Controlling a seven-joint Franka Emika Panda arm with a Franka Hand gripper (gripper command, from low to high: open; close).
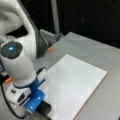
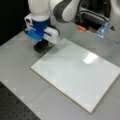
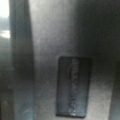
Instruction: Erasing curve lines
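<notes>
A white rectangular board [image 1: 77,82] [image 2: 75,75] lies on the grey table. No curve lines show on its visible surface in either front view; a bright glare spot [image 2: 90,58] sits on it. My gripper [image 1: 41,103] [image 2: 42,44], under a blue wrist mount, is low at the board's edge by one corner. It holds a dark block [image 1: 45,108] [image 2: 40,48] just off the board. The wrist view shows a dark rectangle [image 3: 73,86] on a grey surface, very close, and no fingers.
The arm's white and grey body [image 1: 22,37] [image 2: 62,10] rises behind the gripper. An orange piece [image 2: 81,28] [image 1: 50,49] and metal framing [image 2: 95,17] lie past the board. A black perforated mat [image 2: 15,107] borders the grey table [image 2: 17,62].
</notes>
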